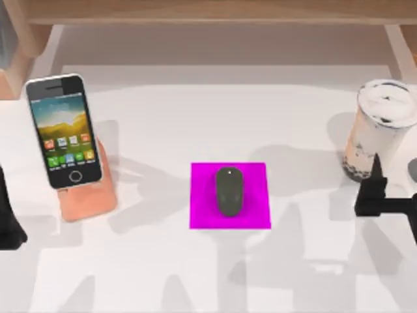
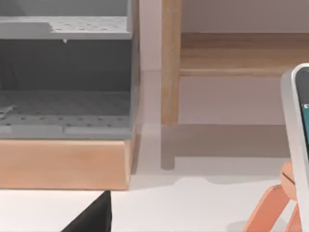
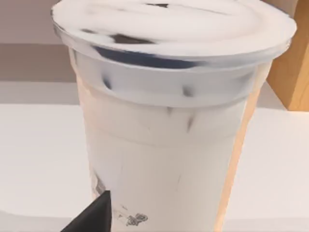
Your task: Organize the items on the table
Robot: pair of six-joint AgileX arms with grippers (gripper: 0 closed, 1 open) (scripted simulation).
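Note:
The white-edged smartphone [image 1: 64,132] leans on an orange stand [image 1: 88,195] at the table's left; its edge [image 2: 295,140] also shows in the left wrist view. The dark grey mouse [image 1: 229,190] lies on a magenta pad [image 1: 254,195] in the middle. At the right stands the bubble-tea cup [image 1: 381,130], upright, milky with dark pearls [image 3: 169,121]. My right gripper [image 1: 377,172] is just in front of the cup, open, one dark fingertip [image 3: 94,215] short of its wall. My left gripper [image 1: 6,222] is parked at the left edge, open, with a fingertip [image 2: 94,215] showing.
A light wooden shelf frame [image 1: 215,12] runs along the far edge, with a wooden post [image 2: 170,63] and a grey perforated rack [image 2: 65,72] on a wooden base at the far left. Bare white table [image 1: 150,274] lies in front.

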